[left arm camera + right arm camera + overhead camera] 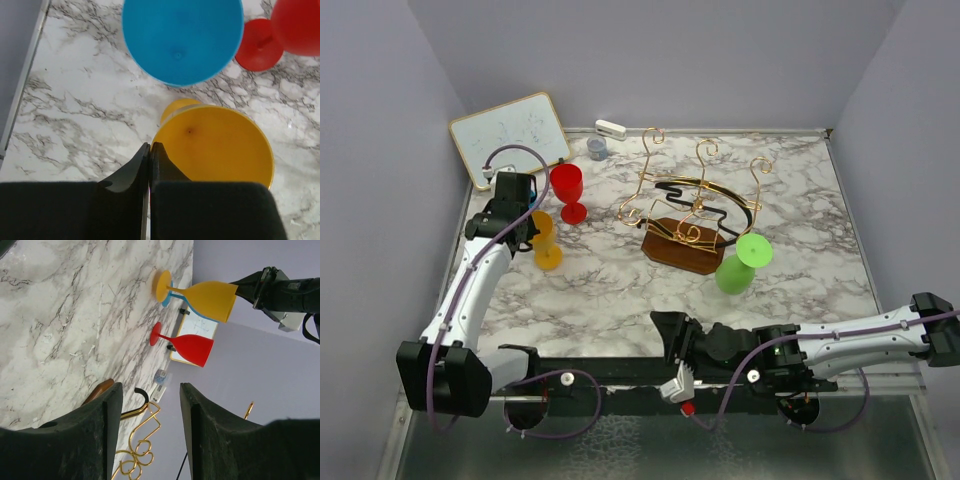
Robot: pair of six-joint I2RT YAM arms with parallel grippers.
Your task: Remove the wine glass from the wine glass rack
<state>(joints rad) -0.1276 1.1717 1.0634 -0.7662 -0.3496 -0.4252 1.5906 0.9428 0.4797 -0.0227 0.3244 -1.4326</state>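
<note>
Top external camera shows my right arm lying low along the near edge of the marble table [610, 290], forearm stretched leftward. The right gripper [665, 330] is partly open (its wrist view confirms a gap between the fingers, with nothing gripped). Beyond it, the green wine glass [738, 268] sits foot-up at the right end of the wine glass rack [690, 200], just beside the wooden base [682, 250]; I cannot tell whether the gold wire carries it. My left arm reaches up the left side and bends down over a group of upright glasses. The left gripper [150, 146] is pressed together on the rim of the yellow glass [215, 147], whose bowl shows only its bare inside. Past that stand the blue glass [182, 40] and the red glass [300, 22]. Farthest back, a whiteboard [510, 135] sits in the left corner.
</note>
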